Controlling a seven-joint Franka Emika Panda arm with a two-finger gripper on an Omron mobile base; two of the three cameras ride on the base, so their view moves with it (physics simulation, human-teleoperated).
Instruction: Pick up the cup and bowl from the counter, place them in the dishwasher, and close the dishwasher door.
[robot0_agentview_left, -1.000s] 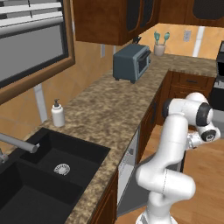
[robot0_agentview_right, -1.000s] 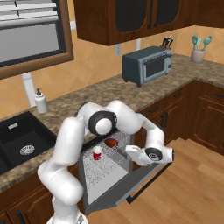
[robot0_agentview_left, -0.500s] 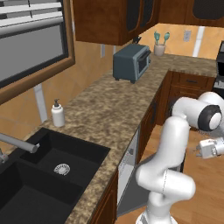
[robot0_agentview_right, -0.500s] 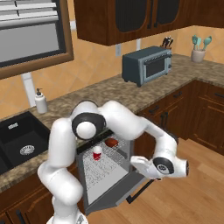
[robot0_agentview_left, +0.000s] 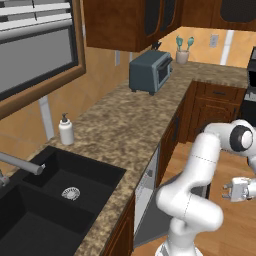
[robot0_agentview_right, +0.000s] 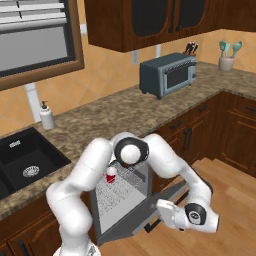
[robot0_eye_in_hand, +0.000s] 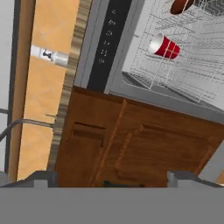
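The red cup (robot0_eye_in_hand: 165, 47) stands upright in the dishwasher's wire rack (robot0_eye_in_hand: 192, 70), and the dark reddish-brown bowl (robot0_eye_in_hand: 181, 5) sits in the rack just beyond it at the frame edge. In the right base view the cup (robot0_agentview_right: 111, 175) shows inside the open dishwasher (robot0_agentview_right: 122, 200), behind my upper arm. The dishwasher door (robot0_agentview_right: 150, 205) hangs down, open. My gripper (robot0_agentview_right: 167, 216) is low, just outside the door's outer edge, open and holding nothing. Its hand (robot0_agentview_left: 232, 190) also shows over the floor. In the hand view the gripper (robot0_eye_in_hand: 113, 181) faces a wooden cabinet door.
A wooden cabinet door (robot0_eye_in_hand: 131, 144) is next to the dishwasher. On the counter (robot0_agentview_right: 100, 115) stand a soap dispenser (robot0_agentview_right: 46, 116), a toaster oven (robot0_agentview_right: 167, 75) and a utensil pot (robot0_agentview_right: 226, 62). The black sink (robot0_agentview_left: 60, 190) is on the left. Wooden floor (robot0_agentview_right: 230, 185) lies to the right.
The arm has swung out from the rack and down; the hand has dropped to the door's outer edge. The cup and bowl stayed in the rack, and the jaws stayed open.
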